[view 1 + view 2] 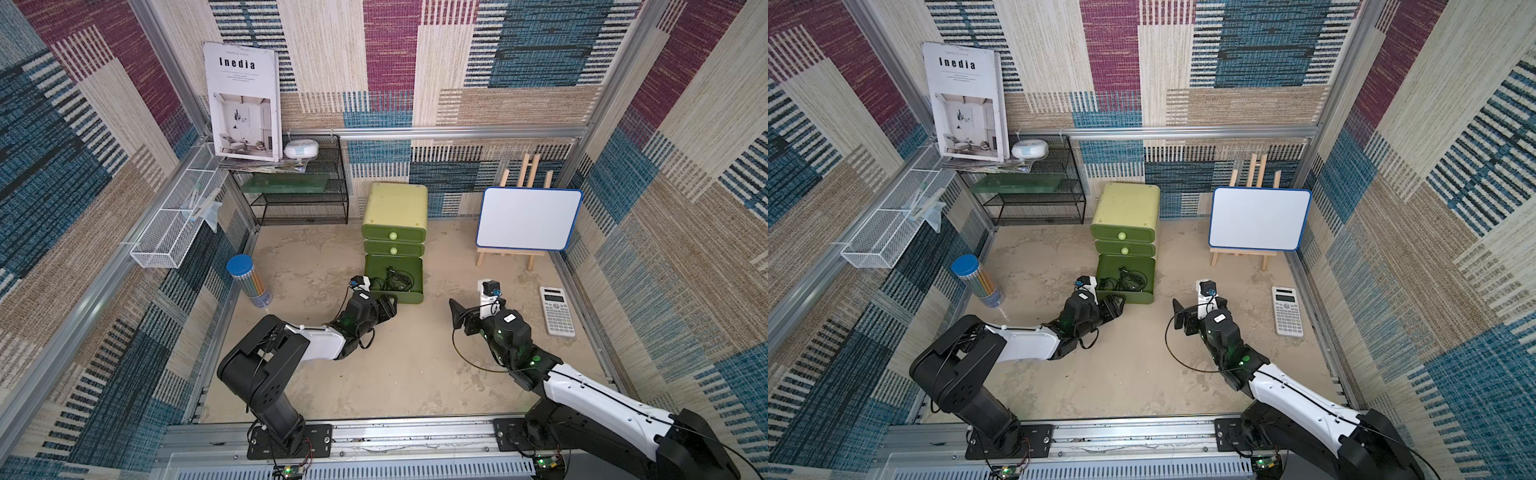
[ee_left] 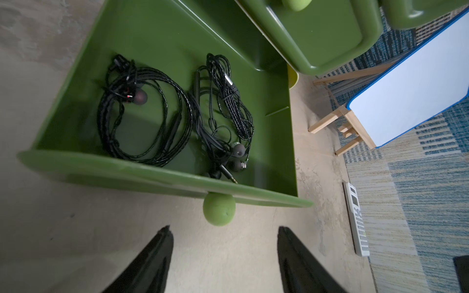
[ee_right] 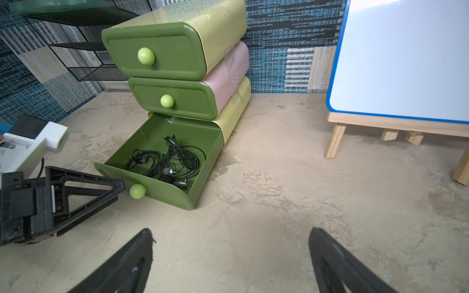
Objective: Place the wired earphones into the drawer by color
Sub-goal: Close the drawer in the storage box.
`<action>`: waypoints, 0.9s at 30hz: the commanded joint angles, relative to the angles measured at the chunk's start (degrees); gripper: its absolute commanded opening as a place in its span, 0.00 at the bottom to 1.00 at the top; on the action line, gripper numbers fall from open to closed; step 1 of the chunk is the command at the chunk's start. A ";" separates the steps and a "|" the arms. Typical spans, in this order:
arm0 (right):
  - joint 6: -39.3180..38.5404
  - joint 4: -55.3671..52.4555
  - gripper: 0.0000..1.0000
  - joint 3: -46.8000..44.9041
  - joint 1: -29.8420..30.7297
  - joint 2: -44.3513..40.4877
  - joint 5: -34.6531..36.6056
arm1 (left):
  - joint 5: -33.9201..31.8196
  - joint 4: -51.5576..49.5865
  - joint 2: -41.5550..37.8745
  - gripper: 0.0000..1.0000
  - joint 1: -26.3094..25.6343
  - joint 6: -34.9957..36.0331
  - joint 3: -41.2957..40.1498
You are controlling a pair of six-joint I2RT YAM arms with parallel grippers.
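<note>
Sandy tabletop (image 1: pixel 407 374), green drawer (image 2: pixel 165 38), black wired earphones (image 2: pixel 139 97) in loose coils

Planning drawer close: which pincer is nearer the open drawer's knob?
Left. The left pincer sits just short of the knob, facing it; the right pincer hangs well off to one side.

Just ahead of my left fingers (image 2: pixel 157 256) stands the knob (image 2: pixel 219 209) of the open drawer (image 2: pixel 114 167); the wired earphones (image 2: pixel 138 97) lie inside it.
</note>
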 commanded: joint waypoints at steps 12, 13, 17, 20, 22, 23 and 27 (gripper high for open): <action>-0.09 1.36 0.99 -0.41 0.01 -0.67 0.97 | -2.03 3.64 5.23 0.56 -0.30 -0.69 2.43; -0.09 1.39 0.99 -0.41 0.01 -0.66 0.97 | -2.04 3.82 5.43 0.55 -0.30 -0.64 2.59; -0.13 1.36 0.98 -0.41 0.08 -0.57 0.89 | -2.11 4.39 6.44 0.48 -0.29 -0.74 3.14; -0.18 1.36 0.99 -0.41 0.06 -0.56 0.82 | -2.30 4.88 7.10 0.45 -0.30 -0.82 3.22; -0.18 1.47 0.98 -0.41 0.02 -0.48 0.85 | -2.36 4.94 7.33 0.42 -0.30 -0.86 3.40; -0.18 1.46 0.98 -0.41 0.05 -0.48 0.77 | -2.43 5.05 7.46 0.42 -0.30 -0.81 3.36; -0.18 1.45 0.98 -0.41 0.05 -0.48 0.84 | -2.83 5.06 7.42 0.36 -0.33 -0.50 3.58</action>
